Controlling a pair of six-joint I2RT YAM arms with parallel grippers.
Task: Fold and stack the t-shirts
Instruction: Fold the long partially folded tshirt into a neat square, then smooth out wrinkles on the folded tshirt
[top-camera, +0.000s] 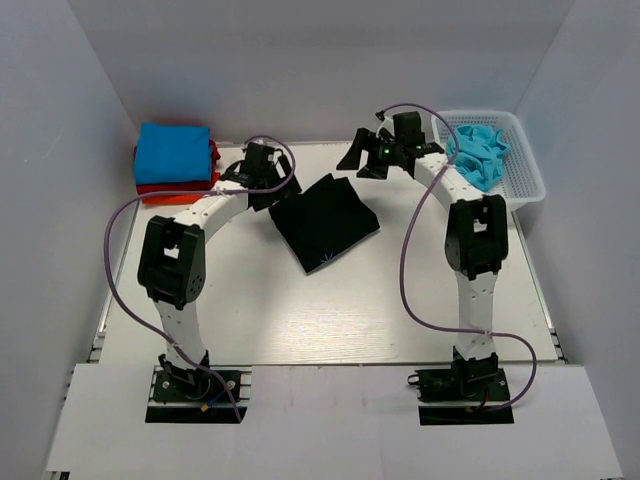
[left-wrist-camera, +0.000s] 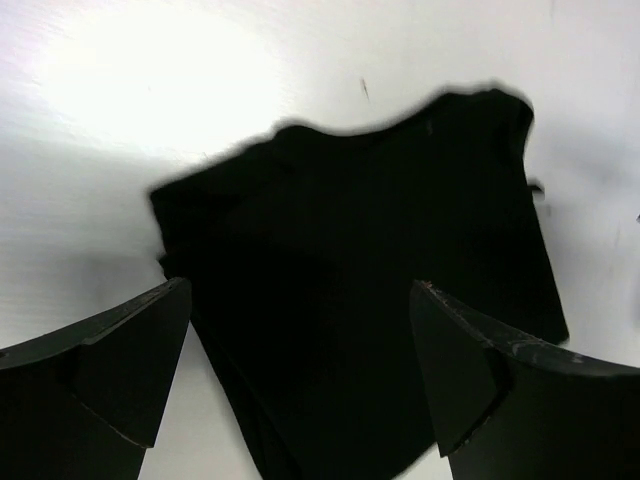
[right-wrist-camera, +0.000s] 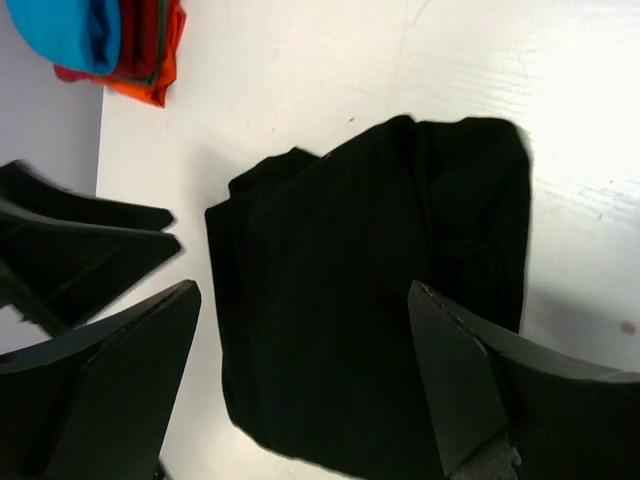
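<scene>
Two arms, one folded garment (overhead view). I see the black t-shirt (top-camera: 325, 222) lying as a compact, skewed rectangle on the counter (top-camera: 350, 320), between the arms and toward the far side. The left end effector (top-camera: 270, 192) hangs at its left corner and the right end effector (top-camera: 362, 160) just beyond its far edge. Both are released and neither carries cloth. At far left a stack shows a blue t-shirt (top-camera: 175, 150) on top of a red t-shirt (top-camera: 185, 186). At far right a turquoise t-shirt (top-camera: 480, 152) lies bunched in the white basket (top-camera: 528, 185).

Left wrist view. The left end effector (left-wrist-camera: 300, 290) stands spread wide above the black t-shirt (left-wrist-camera: 370, 280), with nothing between its fingers (left-wrist-camera: 100, 370). The image is blurred, so I cannot read the fold lines.

Right wrist view. The right end effector (right-wrist-camera: 300, 290) is likewise spread and empty over the black t-shirt (right-wrist-camera: 370, 300), whose layered edges show at its upper left. The stack sits at the top corner, its blue t-shirt (right-wrist-camera: 60, 30) uppermost.

Reading. I judge the folding of the black shirt to be done or nearly so, with stacking the step in hand. The next move calls for pinching all layers along one edge, lifting without spilling the fold, and setting it squarely on the blue one.
</scene>
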